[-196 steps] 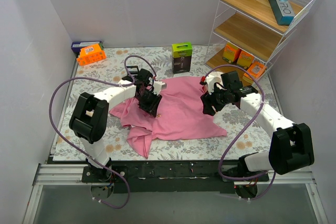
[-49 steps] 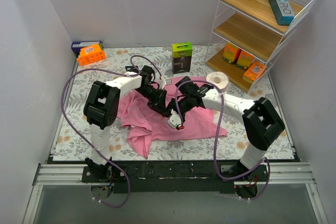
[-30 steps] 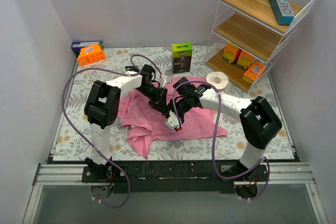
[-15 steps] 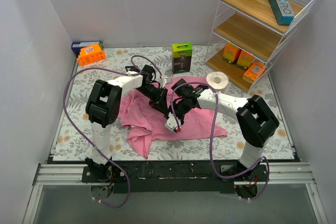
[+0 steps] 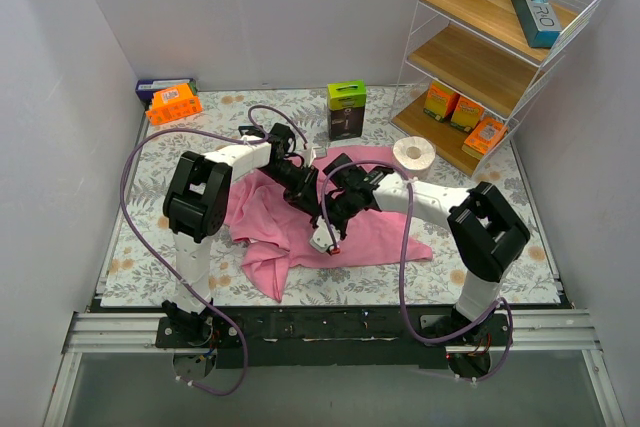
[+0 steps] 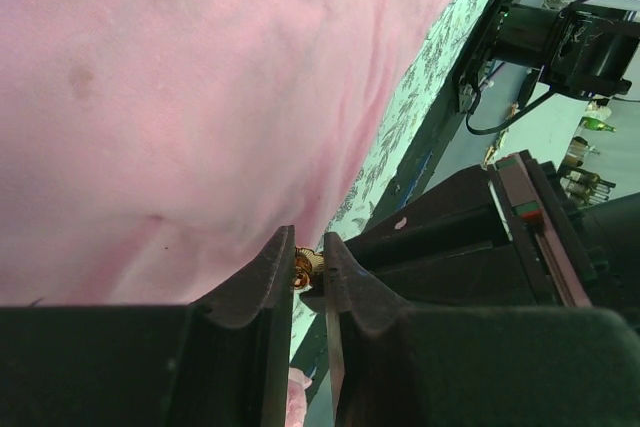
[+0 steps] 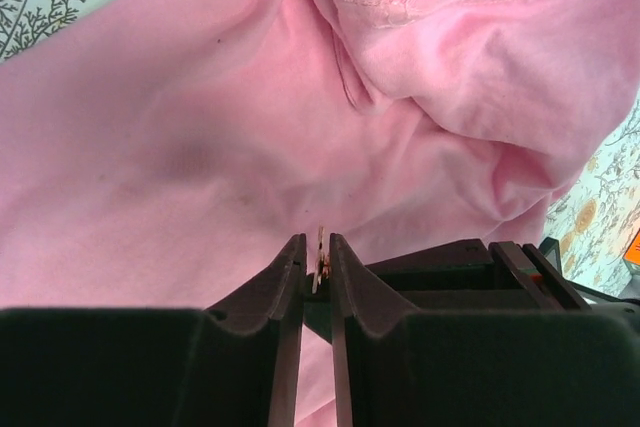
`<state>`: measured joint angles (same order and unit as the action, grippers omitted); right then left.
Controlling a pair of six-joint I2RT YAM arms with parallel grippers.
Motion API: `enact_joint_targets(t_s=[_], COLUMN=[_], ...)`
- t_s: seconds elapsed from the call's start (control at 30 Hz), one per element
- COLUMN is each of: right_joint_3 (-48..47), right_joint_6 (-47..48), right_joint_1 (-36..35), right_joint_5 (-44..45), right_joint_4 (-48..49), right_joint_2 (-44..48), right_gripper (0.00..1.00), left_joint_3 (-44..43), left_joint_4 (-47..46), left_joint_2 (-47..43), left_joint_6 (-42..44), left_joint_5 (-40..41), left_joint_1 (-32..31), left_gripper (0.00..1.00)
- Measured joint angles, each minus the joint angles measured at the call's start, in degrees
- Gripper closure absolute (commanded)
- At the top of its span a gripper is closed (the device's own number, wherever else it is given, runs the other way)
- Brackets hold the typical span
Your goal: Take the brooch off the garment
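The pink garment (image 5: 375, 232) lies rumpled on the floral table cover (image 5: 130, 247). My two grippers meet tip to tip over its middle, the left gripper (image 5: 311, 207) coming from the far left and the right gripper (image 5: 336, 213) from the right. In the left wrist view the left gripper (image 6: 303, 250) is shut on a small gold brooch (image 6: 302, 268) just off the pink cloth (image 6: 200, 97). In the right wrist view the right gripper (image 7: 318, 250) is shut on the brooch's thin edge (image 7: 320, 257) above the garment (image 7: 180, 157). The brooch is hidden in the top view.
A black box with a green top (image 5: 346, 109) stands behind the garment. A paper roll (image 5: 412, 153) sits at the garment's far right corner. A wire shelf with boxes (image 5: 500, 57) fills the back right. An orange box (image 5: 173, 103) lies at the back left.
Since 6.5 s ago both arms moved in to the garment's middle and met. Over the last second the right gripper has shifted slightly left and nearer; the left arm has barely moved.
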<state>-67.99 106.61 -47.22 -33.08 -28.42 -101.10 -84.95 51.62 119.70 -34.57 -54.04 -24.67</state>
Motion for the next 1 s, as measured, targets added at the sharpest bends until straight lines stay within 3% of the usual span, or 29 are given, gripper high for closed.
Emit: enact_joint_targets(t_s=[0.5,0.6,0.73,1.0], right_joint_3=[1.36,1.36,1.36,-3.21], right_joint_6=[-3.85,-4.48,-5.57,-13.86], right_joint_1=[-1.97,-1.99,-1.99,0.5], right_joint_5=[5.35,5.97,6.4,3.13], right_joint_4=[5.03,5.14,5.29,1.31], right_joint_2=[0.0,0.0,0.0,0.0], right_gripper=[0.89,0.99,0.99,0.99], left_joint_3=[-0.26,-0.31,-0.48,-4.61], left_joint_4=[-1.18,-1.49,-1.84,-1.11], left_joint_2=[0.0,0.0,0.0,-0.22], left_joint_6=[-0.35,-0.33,-0.33,-1.14], left_joint_5=[-0.02,-0.02,0.02,0.55], left_joint_1=[0.33,0.33,0.33,2.12], left_gripper=[1.0,1.0,0.7,0.47])
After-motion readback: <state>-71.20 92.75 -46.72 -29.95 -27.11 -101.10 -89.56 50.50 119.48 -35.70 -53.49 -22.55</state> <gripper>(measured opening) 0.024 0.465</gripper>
